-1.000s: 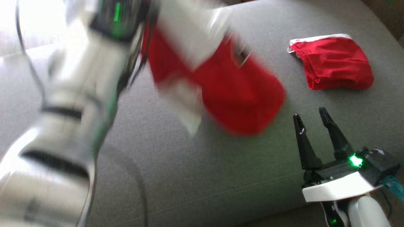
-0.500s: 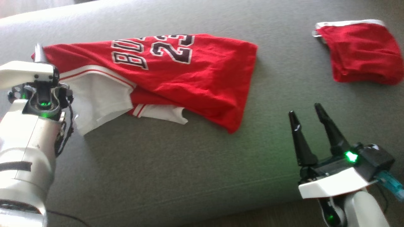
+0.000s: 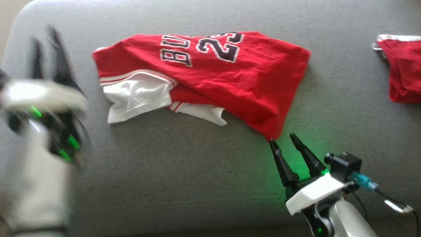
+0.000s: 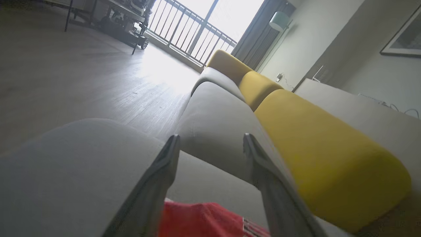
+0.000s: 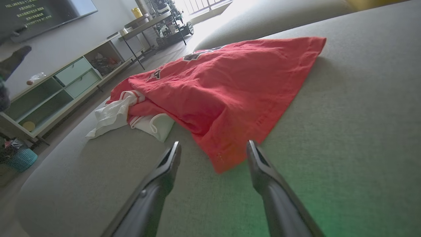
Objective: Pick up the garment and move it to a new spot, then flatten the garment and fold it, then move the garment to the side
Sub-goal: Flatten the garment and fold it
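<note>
The jersey (image 3: 204, 72) lay crumpled toward the far side of the grey sofa (image 3: 184, 184). Its red body was rumpled with the lettering up, and the white sleeves were bunched under its near left edge. The move to a new spot looked done, so flattening seemed the step in hand.

The left jaws, blurred at the head view's left, stood wide apart and empty, off the jersey's left end. In the left wrist view red cloth showed low between the fingers, ungripped. The right jaws were also wide open and empty, with their tips just beside the jersey's near right corner, which pointed at them.

Next, I judge, the right jaws should close on that hem corner and the left on the shoulder end, then draw apart to spread the cloth.

Open seat lay in front of the jersey and to its right, up to a second red garment (image 3: 403, 72) well apart. The sofa's left edge curved away near the left jaws, leaving little room there.
</note>
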{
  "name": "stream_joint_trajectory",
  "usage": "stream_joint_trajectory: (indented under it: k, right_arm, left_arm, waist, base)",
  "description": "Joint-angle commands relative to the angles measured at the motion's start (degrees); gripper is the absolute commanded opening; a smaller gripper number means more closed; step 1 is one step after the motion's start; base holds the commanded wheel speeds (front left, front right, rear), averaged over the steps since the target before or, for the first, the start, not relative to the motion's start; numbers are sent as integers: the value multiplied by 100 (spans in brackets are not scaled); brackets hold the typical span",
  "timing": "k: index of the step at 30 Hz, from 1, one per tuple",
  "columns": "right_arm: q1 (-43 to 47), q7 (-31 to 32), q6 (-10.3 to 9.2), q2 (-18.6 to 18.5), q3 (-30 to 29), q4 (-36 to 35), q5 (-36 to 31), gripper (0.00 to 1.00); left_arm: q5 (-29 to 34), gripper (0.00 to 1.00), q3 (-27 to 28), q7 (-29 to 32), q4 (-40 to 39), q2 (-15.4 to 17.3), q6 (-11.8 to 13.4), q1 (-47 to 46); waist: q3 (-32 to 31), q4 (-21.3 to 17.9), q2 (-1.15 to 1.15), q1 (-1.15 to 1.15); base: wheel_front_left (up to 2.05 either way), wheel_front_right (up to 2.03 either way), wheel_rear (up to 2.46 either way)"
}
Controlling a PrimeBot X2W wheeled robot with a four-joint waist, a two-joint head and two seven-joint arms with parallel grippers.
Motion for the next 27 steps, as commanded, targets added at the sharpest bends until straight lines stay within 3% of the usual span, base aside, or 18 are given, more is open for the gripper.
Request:
stream_joint_trajectory:
  k: [1, 7, 14, 15, 16, 18, 27]
  right_arm:
    - [-151, -54, -2, -38, 133, -132, 46, 100]
    - [-424, -54, -2, -38, 39, 674, 154, 100]
    - [-624, -54, -2, -38, 37, 1150, 516, 100]
    - [-645, -54, -2, -38, 26, 1133, 479, 95]
    - [-657, -54, -2, -38, 12, 1117, 471, 72]
    - [-667, -54, -2, -38, -15, 1096, 470, 0]
    - [-569, -54, -2, -38, -587, 942, -99, 0]
  left_arm:
    - [74, 100, 203, -28, -196, 147, 32, -7]
    - [1241, 100, 416, -28, -1556, -716, -26, 1450]
    - [1653, 100, 157, -28, -2194, -1023, -62, 2375]
    - [1646, 100, 126, -28, -2221, -1030, -42, 2440]
    - [1640, 100, 94, -28, -2241, -1035, -24, 2496]
    - [1594, 100, 0, -28, -2281, -1038, 28, 2587]
    - [1635, 100, -206, -28, -2255, -1041, 158, 2733]
  waist:
    - [2, 93, 0, 0]
    - [12, 394, 0, 0]
    - [38, 650, 0, 0]
    - [37, 664, 0, 0]
    - [34, 672, 0, 0]
    - [31, 674, 0, 0]
    - [30, 439, 0, 0]
  base:
    - [0, 0, 0]
    - [0, 0, 0]
    - [0, 0, 0]
    - [0, 0, 0]
    - [0, 0, 0]
    - [0, 0, 0]
    - [0, 0, 0]
